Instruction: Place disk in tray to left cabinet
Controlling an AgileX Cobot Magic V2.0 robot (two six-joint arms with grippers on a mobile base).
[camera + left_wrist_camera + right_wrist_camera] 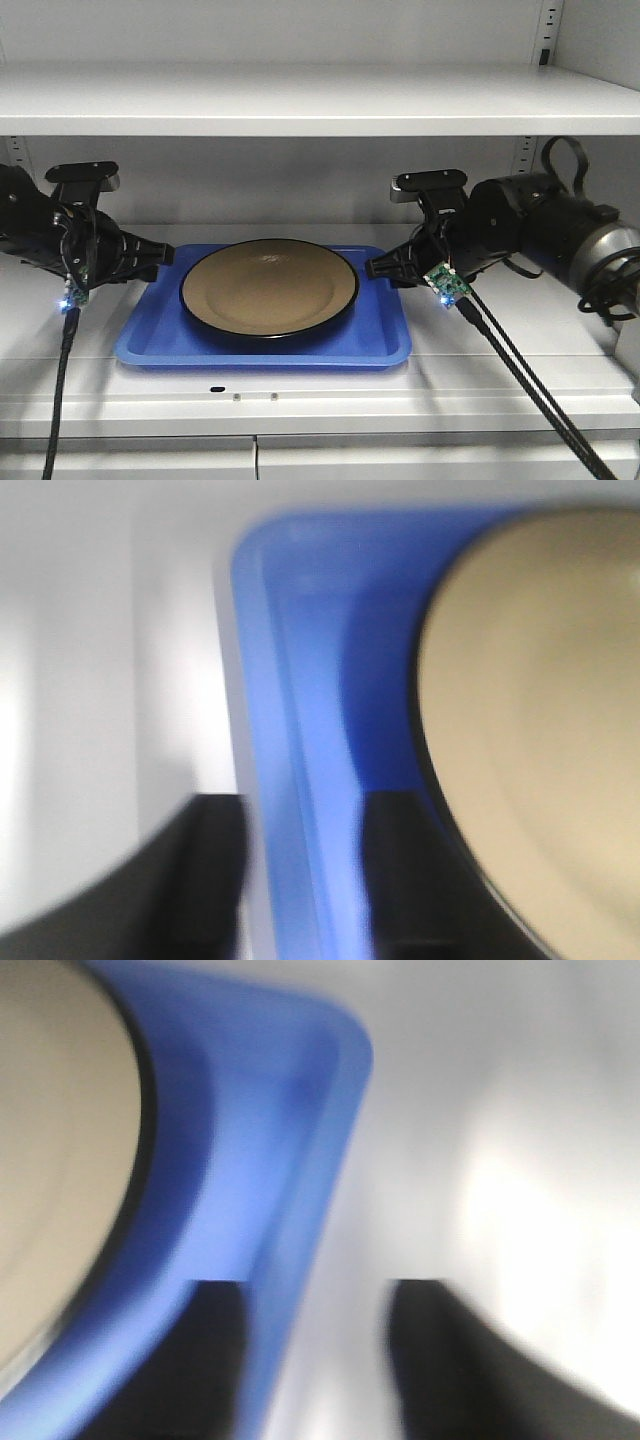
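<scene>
Claws (pixel 158 257) (pixel 378 268) flank tray (pixel 262 345) — shelf (pixel 300 100) overhead.

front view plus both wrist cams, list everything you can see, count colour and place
disk: one, tan-beige with black rim, lying flat in the tray
tray: one, bright blue, on the cabinet's lower shelf, between the two arms
left cabinet: one, light grey, shelf above and shelf below the tray
cables: black, hanging from both wrists past the front edge
left gripper: black jaws open, straddling the tray's left rim
right gripper: black jaws open, straddling the tray's right rim
</scene>
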